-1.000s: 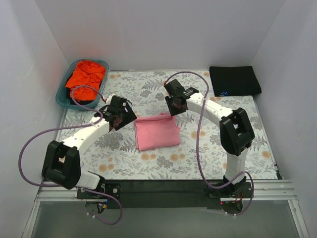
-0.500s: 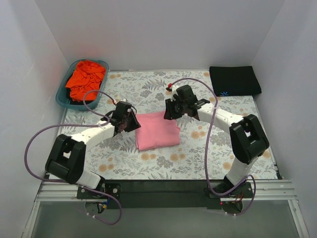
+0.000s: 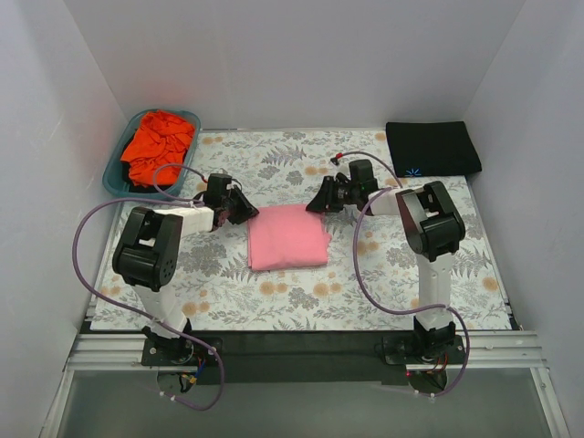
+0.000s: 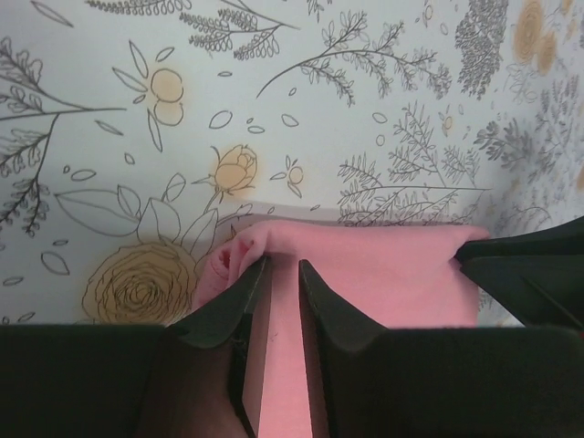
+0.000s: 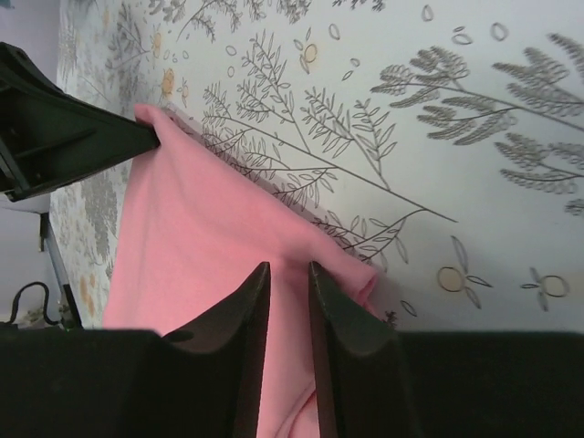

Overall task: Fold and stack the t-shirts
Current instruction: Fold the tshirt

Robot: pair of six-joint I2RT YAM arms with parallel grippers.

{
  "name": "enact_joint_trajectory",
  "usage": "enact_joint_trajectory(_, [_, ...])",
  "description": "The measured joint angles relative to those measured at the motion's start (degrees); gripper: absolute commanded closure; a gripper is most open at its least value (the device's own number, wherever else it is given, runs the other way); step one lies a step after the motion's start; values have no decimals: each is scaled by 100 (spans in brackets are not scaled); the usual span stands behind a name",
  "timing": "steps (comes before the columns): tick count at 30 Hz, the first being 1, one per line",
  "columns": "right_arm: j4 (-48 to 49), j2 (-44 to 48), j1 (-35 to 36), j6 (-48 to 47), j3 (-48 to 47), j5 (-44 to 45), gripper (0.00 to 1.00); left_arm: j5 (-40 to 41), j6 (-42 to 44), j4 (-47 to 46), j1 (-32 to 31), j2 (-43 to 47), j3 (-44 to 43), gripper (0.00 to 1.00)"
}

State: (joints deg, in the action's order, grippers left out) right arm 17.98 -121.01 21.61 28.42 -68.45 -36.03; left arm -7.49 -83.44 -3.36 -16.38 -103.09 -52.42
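The left gripper [image 3: 241, 208] is closed to a narrow slit on the pink t-shirt [image 3: 287, 235], with pink cloth filling the gap between its jaws and a small bunched fold [image 4: 228, 260] just outside one finger [image 4: 239, 297]. The right gripper [image 3: 319, 202] is pinching the same shirt the same way at the other far corner, the cloth's rolled edge [image 5: 370, 285] just outside its jaws. The folded shirt stretches flat between the two pairs of jaws and back from them on the flowered table [image 3: 392, 274]. Well beyond the right jaws lies a folded black t-shirt [image 3: 433, 146] with a blue logo [image 3: 413, 171]. Well beyond the left jaws, a crumpled orange-red t-shirt [image 3: 157, 141] sits in a teal basket [image 3: 113, 182].
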Motion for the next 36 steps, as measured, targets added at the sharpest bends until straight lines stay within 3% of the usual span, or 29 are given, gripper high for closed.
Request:
enact_joint_trajectory(3, [247,-48,-181,164,37,-190,70,-173,-107,-221,103,-109,-11,80])
enact_joint_trajectory(6, [358,39,-297,245,205,-273,68,-254,-153,-249,127,-101,-11,70])
enact_joint_trajectory(10, [343,549,-354,356,549,-326,60,-302,-195,-17,125,166,-11,44])
enact_joint_trajectory(15, [520,1729,-221,581,1130,-531,54,-247,-348,431,24,1156,144,39])
enact_joint_trajectory(17, [752,2140,-76,680,1434,-625,57,-214,-424,496,-170,1757,328,43])
enact_joint_trajectory(18, [837,2295,11,726,1591,-686,59,-212,-483,516,-310,2050,442,52])
enact_joint_trajectory(20, [1058,2463,203,789,1915,-804,64,-219,-595,466,-632,2546,728,60])
enact_joint_trajectory(21, [1128,2474,286,835,2061,-881,64,-245,-680,461,-807,2758,933,71])
enact_joint_trajectory(24, [1401,2297,452,953,2531,-1104,67,-345,-866,420,-1080,2933,1530,84])
enact_joint_trajectory(25, [1469,2212,463,997,2699,-1163,72,-358,-925,442,-1099,2894,1759,90])
enact_joint_trajectory(30, [1596,1725,365,962,3340,-1257,76,-286,-1248,619,-1075,2608,2618,100])
enact_joint_trajectory(36, [1965,1526,-92,820,3692,-1561,78,-254,-1502,378,-1045,2715,2815,100])
